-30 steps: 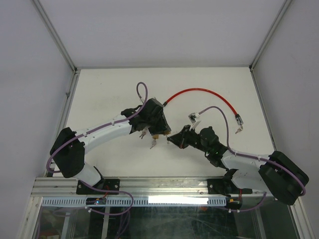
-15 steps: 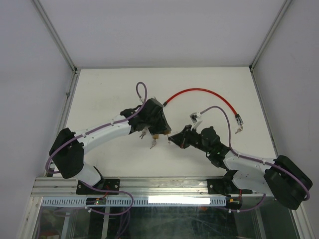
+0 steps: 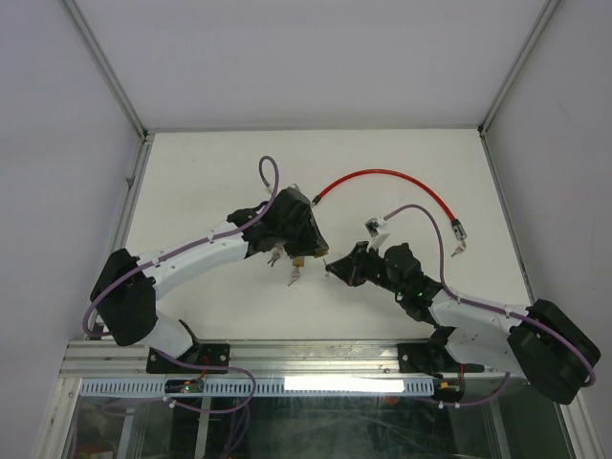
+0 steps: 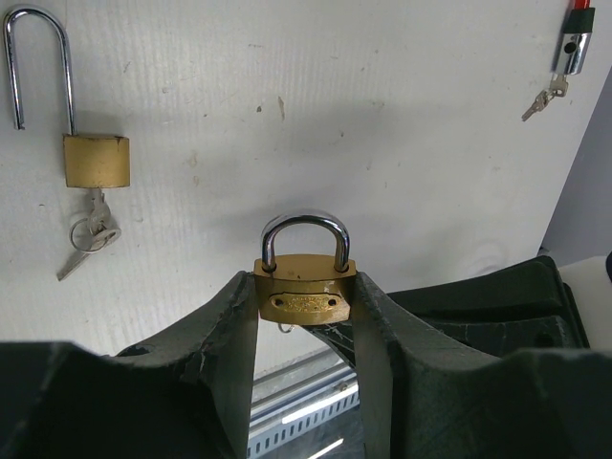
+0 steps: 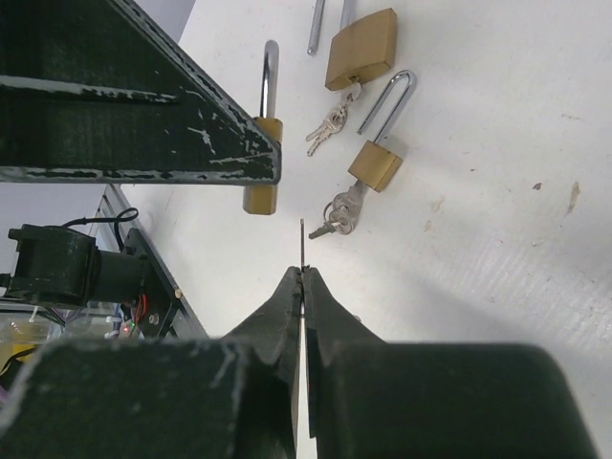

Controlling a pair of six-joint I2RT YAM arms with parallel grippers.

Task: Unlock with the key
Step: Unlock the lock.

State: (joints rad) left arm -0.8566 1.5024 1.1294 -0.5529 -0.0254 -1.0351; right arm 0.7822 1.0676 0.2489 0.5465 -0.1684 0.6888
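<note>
While the left gripper (image 3: 302, 252) holds the small brass padlock with the closed chrome shackle (image 4: 304, 298) above the white table (image 4: 402, 143), its jaws stand half spread and pinch the brass body from both sides. The keyhole face (image 4: 304, 307) of the padlock looks away from the left wrist camera, and the shackle is on the side toward it. The right gripper (image 5: 302, 279) has its jaws pressed together on a thin silver key (image 5: 302, 244), of which only the narrow edge of the blade shows in front of the fingertips. In the right wrist view the key tip is near the held padlock but apart from it, a little to the side. It is not yet in the lock.

I judge the step in hand to be bringing the key to the keyhole. To do it well, the right arm should first put the blade in one line with the slot and turn it to agree with the slot's direction. Only then should it push, slowly and straight, because a key pinched so thinly can twist between the pads. The other brass padlock with a long open shackle (image 5: 375, 164) and its bunch of keys (image 5: 333, 216) lie on the table below and are better not touched.
</note>
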